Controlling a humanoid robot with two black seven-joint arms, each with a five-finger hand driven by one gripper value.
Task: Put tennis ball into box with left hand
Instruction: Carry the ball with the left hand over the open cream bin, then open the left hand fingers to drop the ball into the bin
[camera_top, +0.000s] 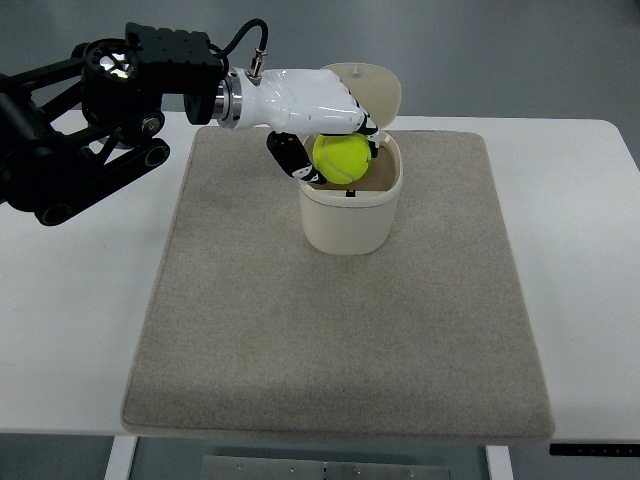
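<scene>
A yellow-green tennis ball (342, 158) hangs just above the open mouth of a cream box (349, 218) whose lid (368, 88) stands tipped back behind it. My left hand (325, 140), white with black fingertips, reaches in from the upper left and is shut on the ball, thumb on the ball's left side and fingers over its top and right. The box stands on the far middle of a grey mat (340, 330). My right hand is out of view.
The mat lies on a white table (80, 330). The black left arm (90, 110) spans the table's far left corner. The table's front edge runs along the bottom of the picture.
</scene>
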